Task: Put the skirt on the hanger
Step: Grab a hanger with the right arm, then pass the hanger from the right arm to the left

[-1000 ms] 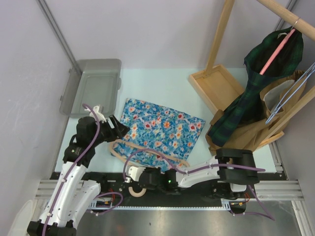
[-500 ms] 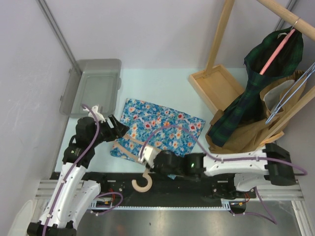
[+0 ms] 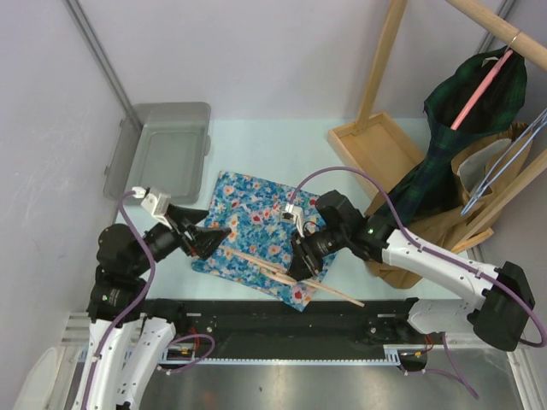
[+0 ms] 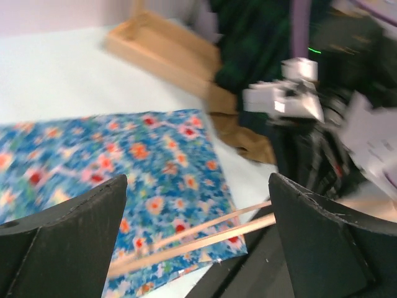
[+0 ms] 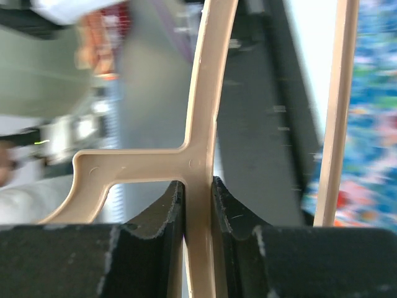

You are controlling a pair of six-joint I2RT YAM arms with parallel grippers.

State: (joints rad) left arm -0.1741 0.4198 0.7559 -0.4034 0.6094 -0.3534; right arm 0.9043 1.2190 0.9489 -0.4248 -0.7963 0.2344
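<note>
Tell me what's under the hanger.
The skirt: its near corner sits under the hanger, which is clamped in the right gripper. One bar end pokes past the cloth. The gripper covers what lies under the middle.

Our left arm (image 3: 120, 359), lower left in the top view, and our right arm (image 3: 436, 263), lower right, are white shells joined by black joints. A purple cable (image 3: 342, 173) runs along each. A small green light (image 3: 371, 229) glows on the right one. Our fingers (image 4: 68, 230) are matt black wedges with rough edges.
</note>
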